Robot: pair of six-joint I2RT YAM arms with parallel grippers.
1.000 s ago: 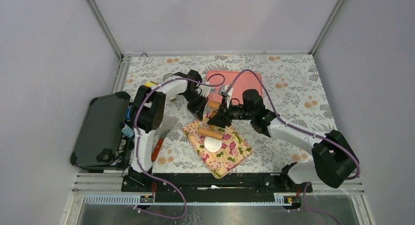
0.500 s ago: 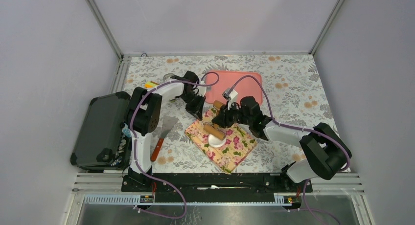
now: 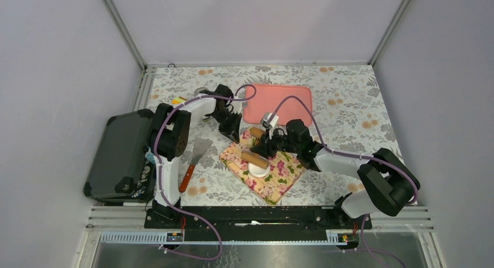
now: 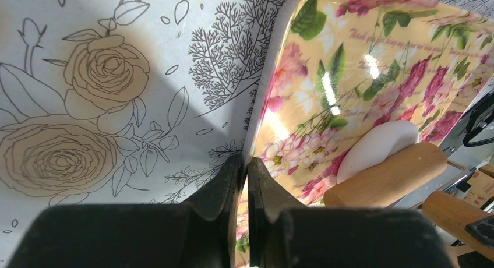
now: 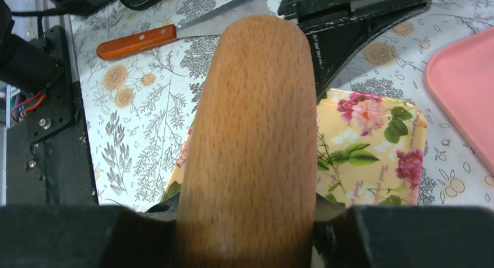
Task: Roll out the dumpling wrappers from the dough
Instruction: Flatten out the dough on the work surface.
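The dough [image 3: 258, 170] is a white flattish lump on the floral tray [image 3: 279, 183]. It also shows in the left wrist view [image 4: 377, 147]. My right gripper [image 3: 266, 145] is shut on the wooden rolling pin [image 3: 254, 158], whose end lies on the far side of the dough. In the right wrist view the pin [image 5: 251, 116] fills the jaws of the right gripper [image 5: 244, 212] and hides the dough. My left gripper [image 3: 230, 128] is shut on the tray's far left rim [image 4: 259, 113], shown in the left wrist view [image 4: 245, 163]. No cut wrappers are in view.
A pink tray [image 3: 278, 103] lies behind the floral tray. A scraper with a wooden handle [image 3: 192, 163] lies on the patterned tablecloth to the left, and shows in the right wrist view [image 5: 137, 42]. A black case [image 3: 119, 154] stands at the left edge.
My right gripper has come down and nearer with the rolling pin, bringing it onto the dough. The left gripper and the tray's far corner shifted slightly.
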